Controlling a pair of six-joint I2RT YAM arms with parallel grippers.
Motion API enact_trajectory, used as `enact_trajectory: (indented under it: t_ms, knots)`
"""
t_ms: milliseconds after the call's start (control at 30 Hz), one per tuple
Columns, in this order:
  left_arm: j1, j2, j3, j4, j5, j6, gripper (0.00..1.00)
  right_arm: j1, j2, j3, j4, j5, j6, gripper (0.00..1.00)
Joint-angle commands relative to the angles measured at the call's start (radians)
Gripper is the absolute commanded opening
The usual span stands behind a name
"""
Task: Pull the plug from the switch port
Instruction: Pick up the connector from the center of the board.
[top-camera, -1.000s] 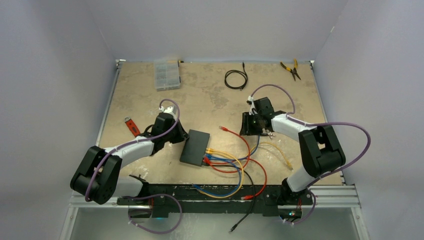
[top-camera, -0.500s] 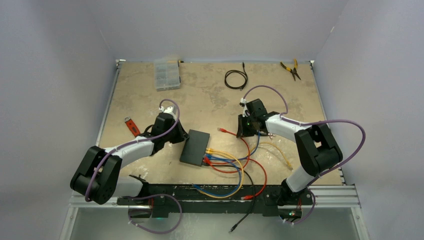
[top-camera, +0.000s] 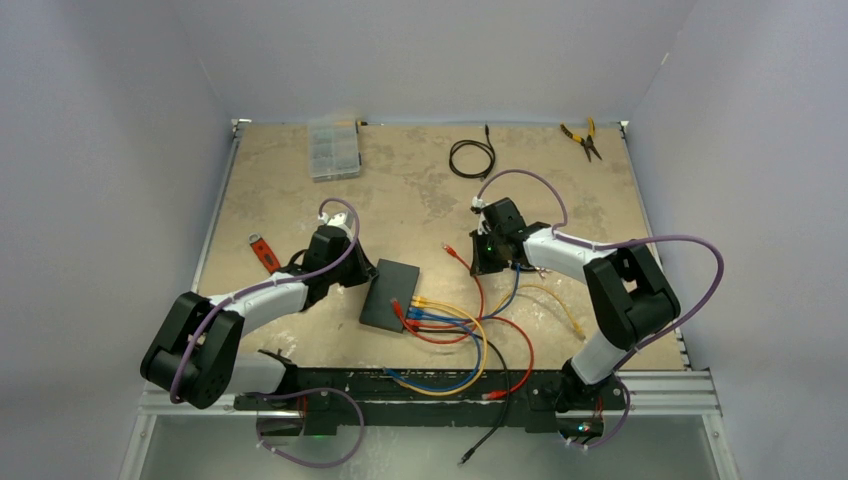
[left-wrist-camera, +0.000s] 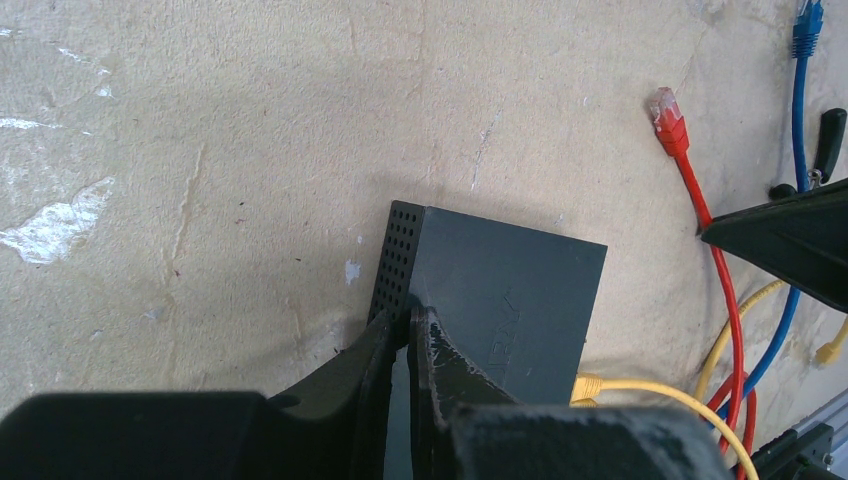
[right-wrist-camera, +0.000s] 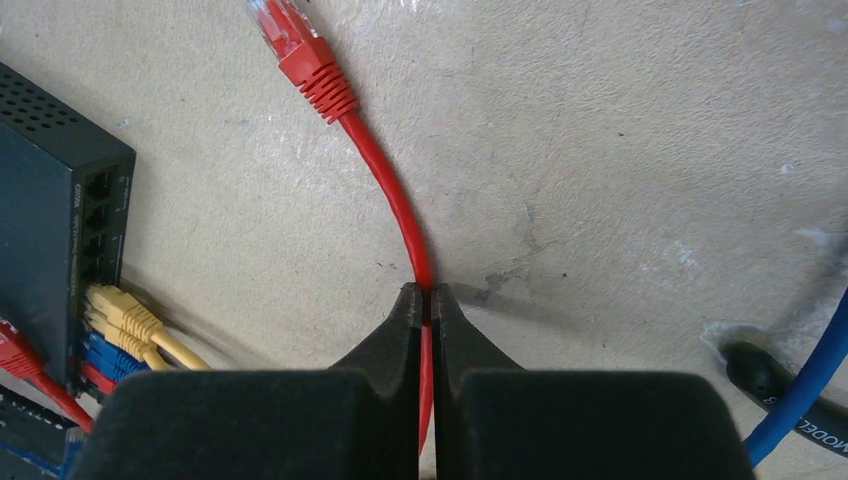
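Observation:
The black switch (top-camera: 388, 295) lies at the table's middle; it also shows in the left wrist view (left-wrist-camera: 510, 300) and the right wrist view (right-wrist-camera: 45, 215). My left gripper (left-wrist-camera: 410, 318) is shut, its tips resting on the switch's perforated left edge. My right gripper (right-wrist-camera: 428, 292) is shut on a red cable (right-wrist-camera: 390, 190) whose red plug (right-wrist-camera: 295, 50) lies free on the table, apart from the switch. That plug also shows in the top view (top-camera: 449, 250). Yellow plugs (right-wrist-camera: 120, 310), blue ones and another red one sit in the port row.
A clear compartment box (top-camera: 333, 150), a coiled black cable (top-camera: 472, 158) and pliers (top-camera: 582, 138) lie along the far edge. A red-handled tool (top-camera: 263, 252) lies beyond my left arm. Loose yellow, blue, red and black cables (top-camera: 470, 345) sprawl by the near rail.
My right gripper has moved left and a little farther away, and has shut on the red cable. The cables by the switch shifted slightly left. The left arm has not moved.

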Motion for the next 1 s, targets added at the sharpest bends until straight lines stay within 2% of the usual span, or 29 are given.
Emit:
enact_trajectory:
  t_ms: [0,400,667,967]
  knots:
    - [0.007,0.034,-0.038,-0.132,-0.065,0.042,0.1,-0.009,-0.03,0.07,-0.019,-0.009,-0.001,0.0]
    - [0.007,0.034,-0.033,-0.139,-0.071,0.045,0.1,-0.198,-0.159,0.123,0.014,-0.176,-0.017,0.0]
    - [0.007,0.034,-0.033,-0.139,-0.071,0.045,0.1,-0.293,-0.279,0.144,0.003,-0.105,-0.008,0.0]
    - [0.007,0.038,-0.034,-0.138,-0.069,0.045,0.1,-0.309,-0.444,0.211,-0.017,0.064,0.015,0.0]
